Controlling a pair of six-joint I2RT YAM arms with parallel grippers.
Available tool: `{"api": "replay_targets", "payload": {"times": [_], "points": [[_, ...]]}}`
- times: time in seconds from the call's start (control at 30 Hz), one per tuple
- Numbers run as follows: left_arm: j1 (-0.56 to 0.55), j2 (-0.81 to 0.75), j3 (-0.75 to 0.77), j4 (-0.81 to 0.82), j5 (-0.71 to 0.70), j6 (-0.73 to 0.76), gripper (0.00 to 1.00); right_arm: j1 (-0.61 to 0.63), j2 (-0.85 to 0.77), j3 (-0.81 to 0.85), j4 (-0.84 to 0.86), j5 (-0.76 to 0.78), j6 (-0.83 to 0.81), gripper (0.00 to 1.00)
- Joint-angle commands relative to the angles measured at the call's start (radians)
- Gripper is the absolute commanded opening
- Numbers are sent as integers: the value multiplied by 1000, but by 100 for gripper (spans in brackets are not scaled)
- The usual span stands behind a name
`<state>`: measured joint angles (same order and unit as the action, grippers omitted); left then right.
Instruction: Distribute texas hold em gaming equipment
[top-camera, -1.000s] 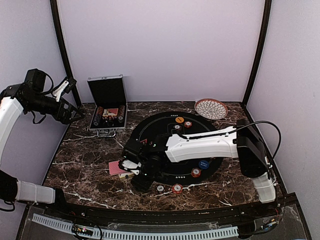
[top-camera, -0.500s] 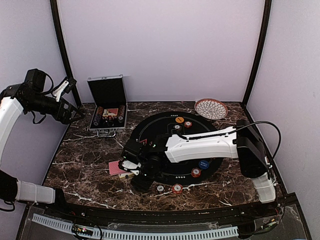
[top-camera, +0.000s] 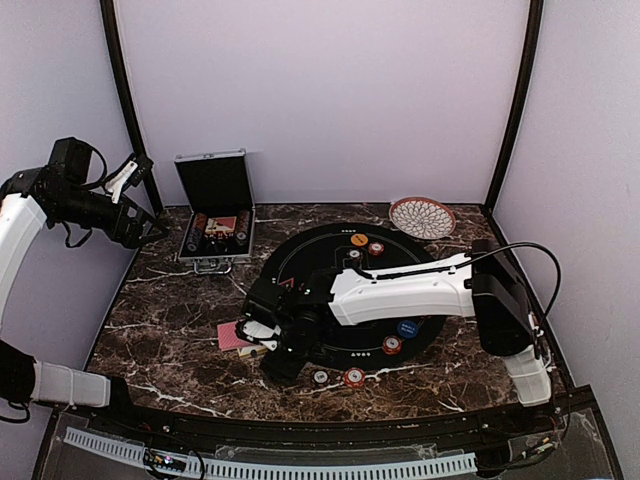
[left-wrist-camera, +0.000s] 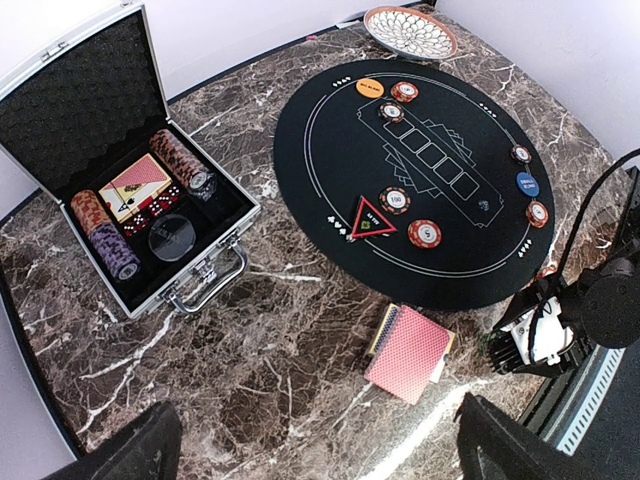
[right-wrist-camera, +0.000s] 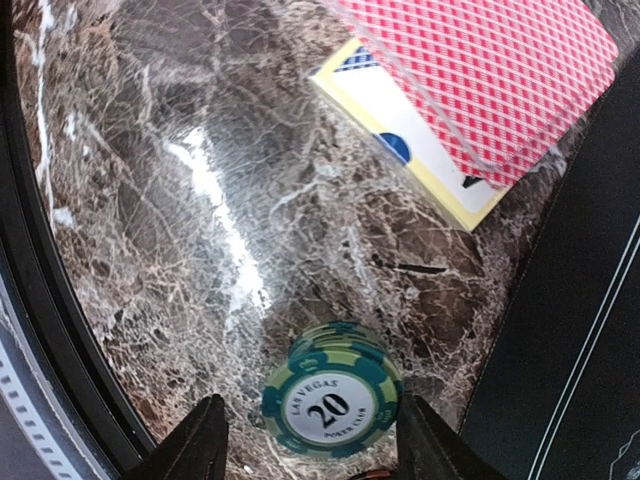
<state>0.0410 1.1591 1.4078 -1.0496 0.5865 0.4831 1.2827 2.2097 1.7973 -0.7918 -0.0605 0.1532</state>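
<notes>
Table (top-camera: 170, 300): dark marble with white veins, and everything stands on it.
Mat (left-wrist-camera: 450, 230): a round black mat with white lines, lying flat toward the right half of the table.
Case (left-wrist-camera: 90, 110): silver, at the far left corner, with the lid standing open. From here I can see chip stacks and a red-backed pack in its black lining.
Left gripper (left-wrist-camera: 320, 455): raised high over the left edge, well apart from everything. Its jaws are spread wide with nothing between them.
Right gripper (right-wrist-camera: 312, 440): down low on the marble just off the mat's near-left rim. Its fingers are parted and straddle the green chips, with a clear gap on one side. I can't tell whether the other finger touches.
Dish (left-wrist-camera: 410, 30): round and woven, just beyond the mat's far rim.
Cards (left-wrist-camera: 410, 352): a red deck with a diamond-patterned back, lying flat on the marble near the mat. It sits skewed over a white, yellow-edged piece. Its long axis runs roughly toward the mat's rim.
Marker (left-wrist-camera: 371, 218): a black triangle with a red edge, flat on the mat near its left rim. Its apex points away from the mat's middle.
Green chips (right-wrist-camera: 330, 395): a short stack lying flat and face up, with pale green edge blocks. The white centre reads "Las Vegas 20 Poker Club". The stack sits near the deck but apart from it.
Other chips (left-wrist-camera: 404, 92): orange, red and blue ones, scattered singly around the mat.
</notes>
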Motion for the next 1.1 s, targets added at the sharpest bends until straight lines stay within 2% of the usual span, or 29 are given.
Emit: {"api": "replay_targets", "payload": {"times": [0.0,0.63,0.9,1.07], "points": [[-1,-11,27,-30,16,12,99,16,36,5,-13,-2,-1,62],[-2,-23,22,-27,16,9,99,16,19,-5,4,35,4,55],[-3,-26,20,-29,15,9,99,17,7,1,4,39,8,42],[-2,-28,20,-30,15,11,99,17,-10,12,-1,45,8,39]]}}
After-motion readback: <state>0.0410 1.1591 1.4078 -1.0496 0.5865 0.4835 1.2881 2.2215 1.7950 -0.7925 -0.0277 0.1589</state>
